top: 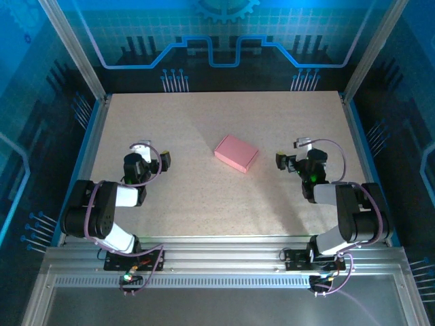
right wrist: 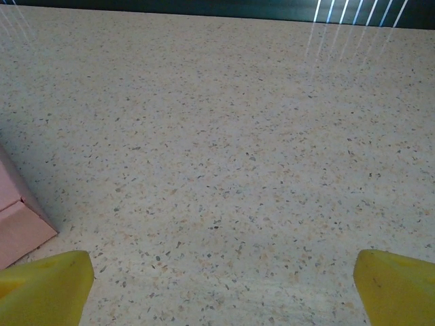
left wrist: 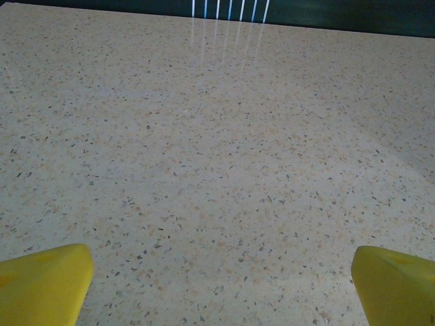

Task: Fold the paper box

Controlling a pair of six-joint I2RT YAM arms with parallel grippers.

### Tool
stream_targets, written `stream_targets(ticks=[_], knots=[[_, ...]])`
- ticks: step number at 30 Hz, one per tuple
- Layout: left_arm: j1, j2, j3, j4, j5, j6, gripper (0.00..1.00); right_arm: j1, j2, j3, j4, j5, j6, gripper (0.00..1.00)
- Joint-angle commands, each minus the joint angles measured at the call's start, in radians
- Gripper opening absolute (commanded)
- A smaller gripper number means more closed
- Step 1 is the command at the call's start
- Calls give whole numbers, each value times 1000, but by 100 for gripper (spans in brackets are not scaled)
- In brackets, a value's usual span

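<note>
The left arm (top: pixel 102 210) is drawn in over the left part of the counter (top: pixel 204 115). Its jaws stand wide open and hold nothing; in the left wrist view the yellow fingertips (left wrist: pixel 41 285) sit at the two lower corners with bare counter between them.

The box (top: pixel 236 153) lies mid-counter, between the arms and well apart from both. It reads as a closed pink rectangular block lying flat, set at an angle to the counter's edges.

The right arm (top: pixel 346 210) is tucked in on the right, jaws likewise wide open and empty. Its wrist view catches a corner of the box (right wrist: pixel 17 221) at the left edge, with a seam across the end face. Whether that end flap is fully tucked, I cannot tell.

By my reading the folding is done or nearly so, with both arms parked. If the flap needs pressing home, the right jaws would have to swing left and close first.
</note>
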Motion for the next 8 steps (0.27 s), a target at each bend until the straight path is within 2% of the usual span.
stream_targets(ticks=[1, 8], knots=[[-4, 2, 22, 17, -1, 19, 99, 12, 3, 13, 6, 16, -17, 100], [-4, 2, 22, 20, -1, 19, 99, 14, 3, 13, 9, 22, -18, 100]])
